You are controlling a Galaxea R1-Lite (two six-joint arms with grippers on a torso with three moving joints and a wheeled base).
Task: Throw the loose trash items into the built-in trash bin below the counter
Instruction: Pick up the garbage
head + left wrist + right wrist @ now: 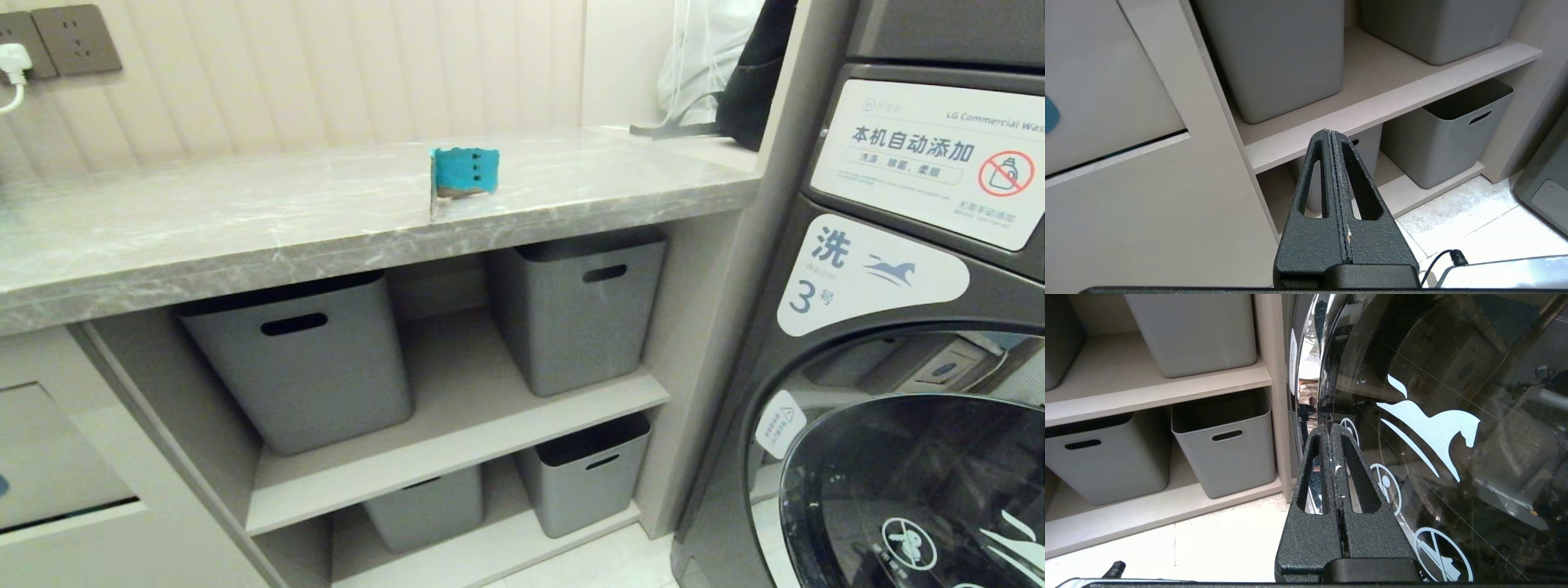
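A teal-blue cardboard scrap (pixel 464 174) stands at the near edge of the grey marble bench (pixel 204 220). Below it sit grey baskets (pixel 304 367) on shelves; the bin flap (pixel 49 457) is far left, a washer (pixel 898 327) right. Both the left end effector (pixel 1331 136) and the right end effector (pixel 1330 430) are clenched and empty.

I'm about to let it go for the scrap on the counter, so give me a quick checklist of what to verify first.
1. Teal scrap on the counter, near its front edge: ok.
2. Left gripper empty for a pick: ok, but shut, so not ok until opened.
3. Right gripper shut, empty, low by the washer door: ok.
4. Bin flap closed: ok.
5. The two brown scraps: none in view, cannot tell.
6. Either arm near the scrap: not ok, both sit below counter level.
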